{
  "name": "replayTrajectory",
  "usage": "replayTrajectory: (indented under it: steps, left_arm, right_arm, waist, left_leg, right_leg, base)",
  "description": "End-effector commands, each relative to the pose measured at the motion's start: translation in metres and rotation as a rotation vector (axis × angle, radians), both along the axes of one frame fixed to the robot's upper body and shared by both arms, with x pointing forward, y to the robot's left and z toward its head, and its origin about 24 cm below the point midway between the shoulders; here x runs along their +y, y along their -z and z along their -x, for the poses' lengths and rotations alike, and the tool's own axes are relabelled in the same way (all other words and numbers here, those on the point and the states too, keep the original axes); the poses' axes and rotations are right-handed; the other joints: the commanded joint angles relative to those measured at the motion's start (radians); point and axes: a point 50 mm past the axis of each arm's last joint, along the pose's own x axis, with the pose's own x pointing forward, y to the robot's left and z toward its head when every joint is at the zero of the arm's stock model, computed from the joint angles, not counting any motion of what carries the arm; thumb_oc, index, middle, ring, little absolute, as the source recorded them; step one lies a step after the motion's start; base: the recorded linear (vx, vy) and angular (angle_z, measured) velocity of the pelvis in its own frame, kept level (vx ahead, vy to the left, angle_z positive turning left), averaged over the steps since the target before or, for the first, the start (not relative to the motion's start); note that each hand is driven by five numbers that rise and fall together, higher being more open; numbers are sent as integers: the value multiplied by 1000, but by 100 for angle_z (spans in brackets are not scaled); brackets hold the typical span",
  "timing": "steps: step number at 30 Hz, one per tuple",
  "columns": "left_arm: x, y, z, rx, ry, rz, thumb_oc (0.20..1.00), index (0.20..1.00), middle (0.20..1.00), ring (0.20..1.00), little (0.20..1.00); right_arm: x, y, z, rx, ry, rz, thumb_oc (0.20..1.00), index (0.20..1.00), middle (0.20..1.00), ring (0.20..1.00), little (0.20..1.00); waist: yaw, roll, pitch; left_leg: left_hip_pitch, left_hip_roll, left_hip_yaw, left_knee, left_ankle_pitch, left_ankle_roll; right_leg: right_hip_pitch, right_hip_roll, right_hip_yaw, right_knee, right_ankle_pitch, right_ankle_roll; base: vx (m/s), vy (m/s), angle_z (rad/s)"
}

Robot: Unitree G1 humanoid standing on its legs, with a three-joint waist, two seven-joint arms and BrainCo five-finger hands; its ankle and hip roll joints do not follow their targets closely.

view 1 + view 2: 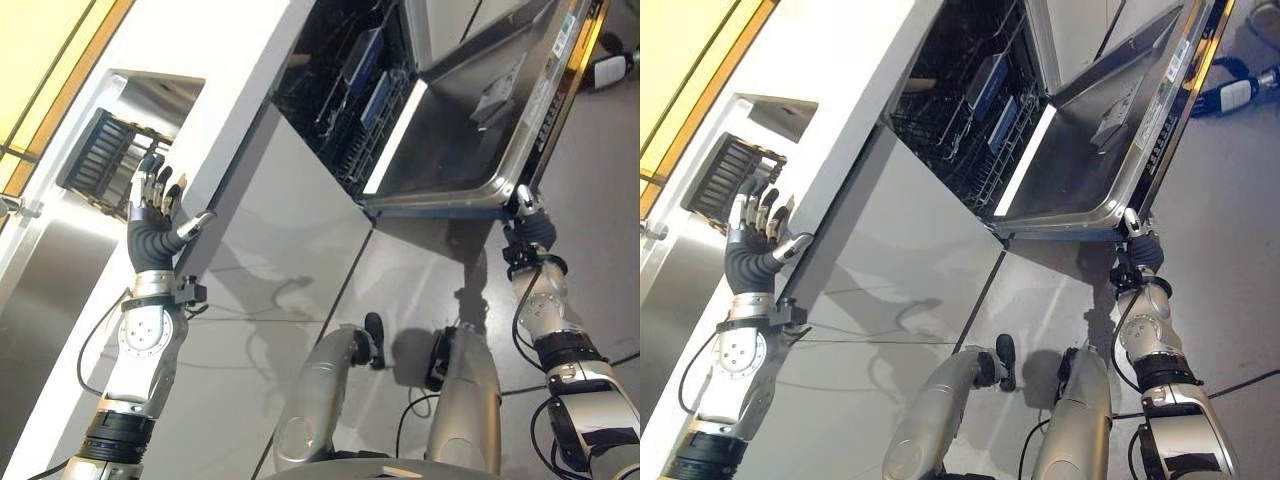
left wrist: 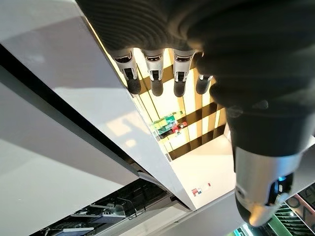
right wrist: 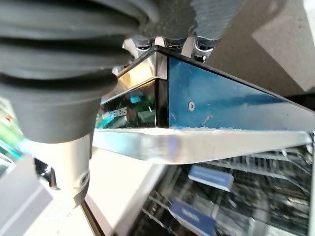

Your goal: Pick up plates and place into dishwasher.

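Observation:
The dishwasher stands open, its steel door (image 1: 470, 130) folded down and its wire rack (image 1: 350, 110) showing inside with blue items (image 1: 1002, 120) standing in it. My right hand (image 1: 527, 216) is at the door's near corner (image 3: 221, 108), touching the door's edge. My left hand (image 1: 152, 215) is raised, fingers straight and spread, holding nothing. It hovers just in front of a dark dish rack (image 1: 100, 160) set in a recess of the white counter. I cannot make out any plates in that rack.
The white counter (image 1: 240, 60) runs above grey cabinet fronts (image 1: 280, 250) to the left of the dishwasher. A steel surface (image 1: 50, 290) lies at the far left. Grey floor (image 1: 600, 200) spreads to the right of the door.

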Motion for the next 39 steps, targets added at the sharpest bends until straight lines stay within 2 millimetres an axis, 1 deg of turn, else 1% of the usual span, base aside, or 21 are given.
replayTrajectory:
  steps: [1,7,9,13,16,19,20,22,23,24,25,26,28,29,30,31,32,34,35,37,39]
  left_arm:
    - [6,-25,3,-96,15,11,1000,1000,1000,1000,1000]
    - [16,-21,10,-95,-1,27,1000,1000,1000,1000,1000]
    - [21,-20,14,-96,-4,18,1000,1000,1000,1000,1000]
    - [28,-22,20,-98,-6,-11,1000,1000,1000,1000,1000]
    - [35,-28,23,-102,0,-67,1000,1000,1000,1000,1000]
    - [39,-30,20,-73,6,-110,1000,1000,1000,1000,1000]
    - [40,-30,19,-61,9,-112,1000,1000,1000,1000,1000]
    - [41,-28,15,-35,19,-116,1000,1000,1000,1000,1000]
    - [41,-28,15,-28,17,-123,1000,1000,1000,1000,1000]
    - [42,-28,13,-19,19,-122,1000,1000,1000,1000,1000]
    - [41,-28,10,-8,34,-122,1000,1000,1000,1000,1000]
    - [41,-27,10,-4,38,-127,1000,1000,1000,1000,1000]
    - [37,-26,6,13,48,-140,1000,1000,1000,1000,1000]
    - [36,-25,5,18,52,-136,1000,1000,1000,1000,1000]
    - [34,-24,2,21,60,-131,1000,1000,1000,1000,1000]
    - [33,-24,1,22,66,-129,1000,1000,1000,1000,1000]
    - [32,-23,-2,32,58,-119,1000,1000,1000,1000,1000]
    - [29,-21,-7,37,44,-103,1000,1000,1000,1000,1000]
    - [26,-22,-10,36,40,-103,1000,1000,1000,1000,1000]
    - [19,-22,-15,44,42,-106,1000,1000,1000,1000,1000]
    - [8,-17,-23,101,33,-105,1000,1000,1000,1000,1000]
  right_arm:
    - [115,-106,-31,-438,-489,110,1000,1000,1000,1000,1000]
    - [133,-97,-24,-439,-539,118,1000,1000,1000,1000,1000]
    - [143,-96,-21,-450,-547,129,1000,1000,1000,1000,1000]
    - [156,-96,-17,-480,-561,109,1000,1000,1000,1000,1000]
    - [164,-99,-13,-517,-547,86,1000,1000,1000,1000,1000]
    - [169,-97,-12,-527,-530,53,1000,1000,1000,1000,1000]
    - [171,-96,-11,-525,-524,47,1000,1000,1000,1000,1000]
    - [175,-91,-8,-512,-504,27,1000,1000,1000,1000,1000]
    - [176,-89,-8,-507,-497,18,1000,1000,1000,1000,1000]
    - [178,-87,-7,-503,-495,7,1000,1000,1000,1000,1000]
    - [180,-86,-5,-499,-487,9,1000,1000,1000,1000,1000]
    - [180,-86,-4,-497,-483,12,1000,1000,1000,1000,1000]
    - [178,-83,-4,-487,-478,5,1000,1000,1000,1000,1000]
    - [178,-82,-4,-486,-477,2,1000,1000,1000,1000,1000]
    - [176,-80,-4,-478,-472,4,1000,1000,1000,1000,1000]
    - [175,-79,-3,-470,-463,10,1000,1000,1000,1000,1000]
    - [173,-73,-3,-445,-459,18,1000,1000,1000,1000,1000]
    - [171,-65,-3,-401,-436,49,1000,1000,1000,1000,1000]
    - [169,-61,-3,-374,-416,70,1000,1000,1000,1000,1000]
    - [164,-53,-1,-326,-369,97,1000,1000,1000,1000,1000]
    - [154,-43,2,-266,-304,94,1000,1000,1000,1000,1000]
  waist:
    - [119,17,80]
    - [169,-16,51]
    - [206,-38,27]
    - [264,-78,-13]
    - [322,-129,-55]
    - [360,-171,-106]
    - [367,-184,-122]
    - [381,-215,-161]
    - [382,-226,-176]
    - [383,-243,-195]
    - [380,-248,-215]
    - [378,-253,-222]
    - [359,-265,-250]
    - [352,-265,-255]
    - [335,-270,-262]
    - [326,-273,-267]
    - [306,-281,-277]
    - [276,-279,-286]
    - [258,-278,-293]
    - [230,-281,-301]
    - [189,-288,-314]
  left_leg:
    - [29,-63,40,-44,-29,45]
    - [112,-75,-8,-83,-37,44]
    - [153,-81,-37,-117,-39,45]
    - [213,-87,-94,-173,-32,41]
    - [248,-98,-155,-211,-22,42]
    - [297,-104,-213,-256,-17,49]
    - [313,-105,-226,-274,-14,51]
    - [356,-111,-258,-326,-2,60]
    - [373,-114,-271,-350,7,64]
    - [394,-120,-287,-381,17,72]
    - [404,-118,-305,-413,53,85]
    - [410,-121,-312,-422,57,89]
    - [442,-125,-342,-461,68,99]
    - [447,-121,-346,-469,71,99]
    - [440,-120,-355,-475,78,95]
    - [433,-121,-359,-474,80,91]
    - [431,-124,-355,-476,84,83]
    - [440,-108,-345,-479,78,73]
    - [439,-100,-342,-484,81,74]
    - [443,-94,-340,-490,73,78]
    - [455,-82,-339,-510,70,82]
  right_leg:
    - [100,-16,49,12,-3,46]
    - [223,-34,-2,-64,16,63]
    - [280,-42,-37,-104,25,73]
    - [386,-38,-101,-190,47,84]
    - [459,-21,-141,-238,62,94]
    - [530,-5,-168,-259,74,110]
    - [554,0,-176,-269,86,118]
    - [599,11,-181,-277,137,145]
    - [614,17,-179,-280,157,156]
    - [631,27,-169,-274,194,173]
    - [634,46,-170,-261,250,176]
    - [636,52,-165,-257,261,180]
    - [624,65,-116,-239,322,193]
    - [619,76,-99,-250,319,190]
    - [626,128,-57,-340,280,174]
    - [636,158,-37,-404,265,165]
    - [640,168,-2,-528,280,158]
    - [638,172,37,-685,292,154]
    - [633,180,63,-736,303,158]
    - [623,187,120,-797,327,167]
    - [610,199,188,-830,356,179]
  base:
    - [99,-18,14]
    - [141,1,14]
    - [157,-36,2]
    - [150,-108,38]
    - [159,-198,72]
    - [205,-133,118]
    - [201,-61,133]
    - [192,-42,107]
    - [153,-33,58]
    - [45,-1,22]
    - [2,4,13]
    - [-44,14,19]
    - [-26,-26,16]
    - [-67,-105,20]
    - [-55,-134,26]
    - [-86,-178,33]
    - [-109,-156,24]
    - [-165,-159,13]
    - [-171,-132,-2]
    - [-162,-119,-12]
    - [-165,-126,1]
